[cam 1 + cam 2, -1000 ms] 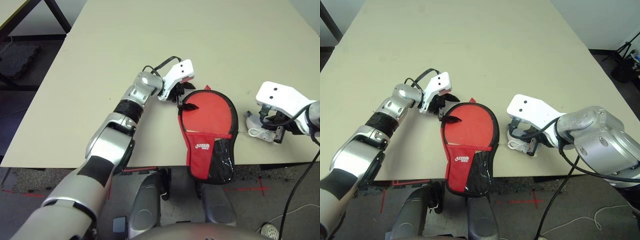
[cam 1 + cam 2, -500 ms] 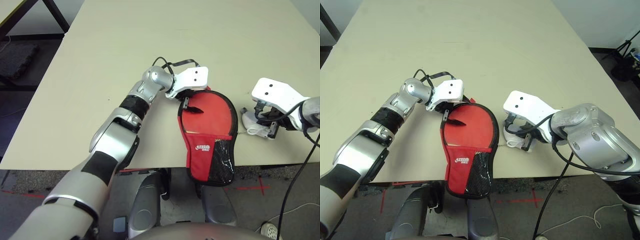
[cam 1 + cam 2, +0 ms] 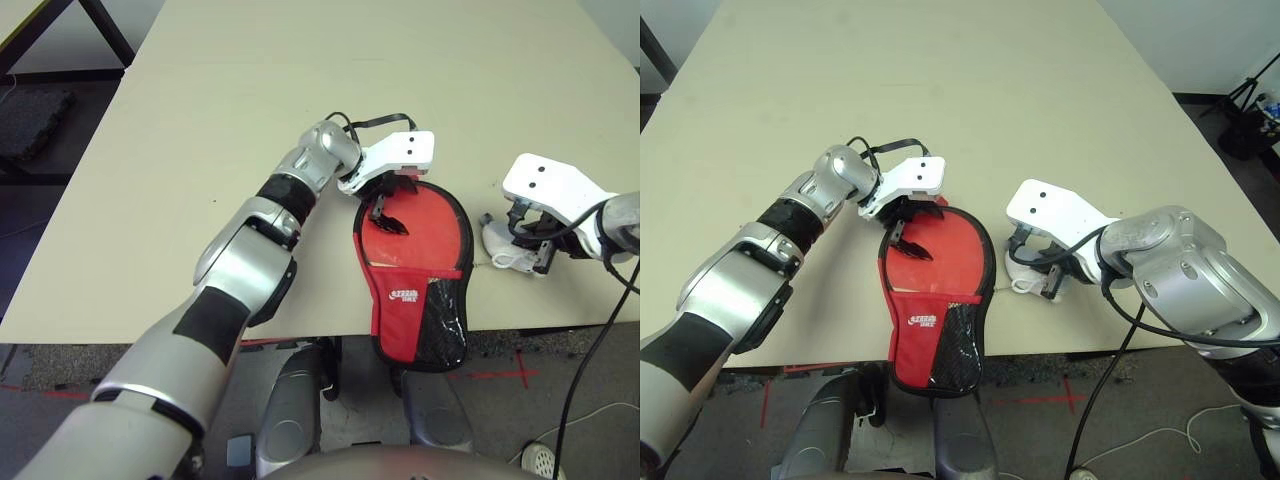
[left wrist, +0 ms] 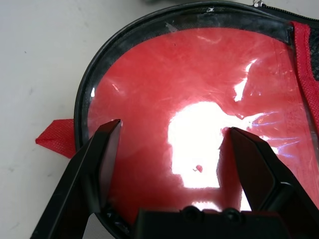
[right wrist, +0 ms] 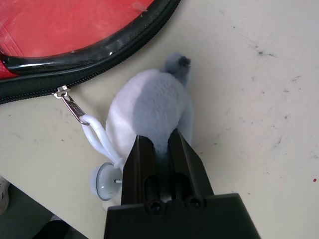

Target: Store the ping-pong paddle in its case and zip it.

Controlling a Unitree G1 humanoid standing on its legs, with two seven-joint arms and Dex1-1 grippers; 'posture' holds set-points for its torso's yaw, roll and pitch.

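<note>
My left arm reaches across the table, wrist bent toward my right, its left gripper (image 4: 169, 164) angled down with fingers (image 4: 102, 164) spread wide. My right arm sits near the table's front edge on the right, right gripper (image 5: 159, 149) pinched fully together, pointing down and forward.

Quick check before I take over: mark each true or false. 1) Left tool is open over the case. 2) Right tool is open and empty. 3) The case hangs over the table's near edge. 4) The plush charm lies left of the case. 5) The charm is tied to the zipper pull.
1) True: the left tool stands open above the case.
2) False: the right tool is shut on the grey plush charm.
3) True: its narrow end passes the table edge.
4) False: it lies right of the case.
5) True: a white loop joins it to the zipper pull.
</note>
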